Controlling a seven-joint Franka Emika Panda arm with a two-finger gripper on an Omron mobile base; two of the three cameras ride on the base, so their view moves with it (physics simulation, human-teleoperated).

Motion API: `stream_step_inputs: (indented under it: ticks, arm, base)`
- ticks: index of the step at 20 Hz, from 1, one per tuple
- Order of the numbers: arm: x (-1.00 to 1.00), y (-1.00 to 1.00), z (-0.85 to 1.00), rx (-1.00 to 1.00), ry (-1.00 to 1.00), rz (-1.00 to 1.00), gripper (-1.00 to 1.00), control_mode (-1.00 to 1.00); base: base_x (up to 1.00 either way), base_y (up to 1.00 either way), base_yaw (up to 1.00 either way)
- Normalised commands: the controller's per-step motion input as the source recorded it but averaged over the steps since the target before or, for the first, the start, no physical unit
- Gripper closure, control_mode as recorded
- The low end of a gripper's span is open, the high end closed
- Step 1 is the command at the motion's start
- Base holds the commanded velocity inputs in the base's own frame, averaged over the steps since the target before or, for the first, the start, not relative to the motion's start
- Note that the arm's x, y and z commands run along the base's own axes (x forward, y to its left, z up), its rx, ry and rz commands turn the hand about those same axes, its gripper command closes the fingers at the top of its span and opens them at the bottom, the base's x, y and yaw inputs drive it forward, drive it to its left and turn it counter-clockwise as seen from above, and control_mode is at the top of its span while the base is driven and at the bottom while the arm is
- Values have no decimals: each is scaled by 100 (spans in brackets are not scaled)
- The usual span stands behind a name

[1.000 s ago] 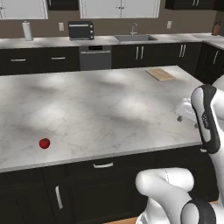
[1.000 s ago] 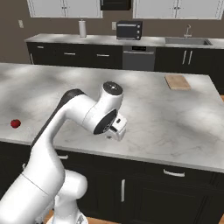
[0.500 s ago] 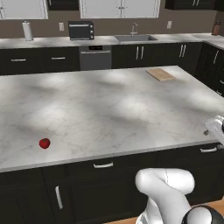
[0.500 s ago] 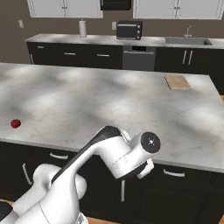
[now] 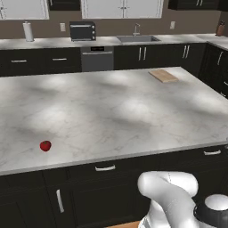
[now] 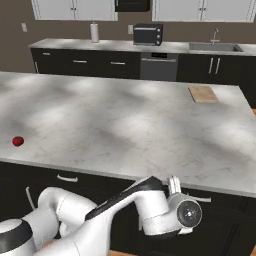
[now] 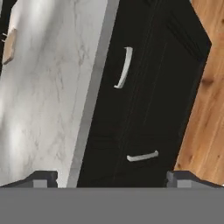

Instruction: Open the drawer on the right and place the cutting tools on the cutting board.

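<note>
The drawer (image 7: pixel 144 65) is shut, its dark front just under the counter's edge, with its silver bar handle (image 7: pixel 124 68) ahead of my hand. That handle (image 5: pixel 212 152) sits at the far right in the left base view, and the handle (image 6: pixel 200 200) lies beside my hand in the right base view. My gripper (image 7: pixel 112 179) is open wide and holds nothing; the gripper (image 6: pixel 173 184) hangs low in front of the cabinet, short of the handle. The cutting board (image 5: pixel 163 75) (image 6: pixel 203 93) (image 7: pixel 8 46) lies bare at the island's far right. The cutting tools are in a knife block at the back counter's far right.
A small red ball (image 5: pixel 45 145) (image 6: pixel 18 141) rests near the island's front left edge. A second bar handle (image 7: pixel 142 156) marks a cabinet door below the drawer. Another drawer handle (image 5: pixel 105 168) is further left. Wooden floor (image 7: pixel 201 109) lies below the cabinets.
My arm has swung down from above the counter's right side to below its front edge, facing the cabinet front. The jaws stayed open.
</note>
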Motion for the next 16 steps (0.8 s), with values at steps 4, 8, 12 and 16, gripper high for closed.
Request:
stream_step_inputs:
  ticks: [4, 8, 12, 16]
  arm:
    - [0, -100, -57, 27, -36, -28, -100, -100]
    - [7, -47, -52, 8, -35, -4, -100, -100]
    - [22, -28, -39, 6, -31, 0, -100, -100]
    - [39, -9, -30, 1, -18, 0, -100, -100]
  base:
    - [0, 0, 0]
    - [0, 0, 0]
    - [0, 0, 0]
    - [0, 0, 0]
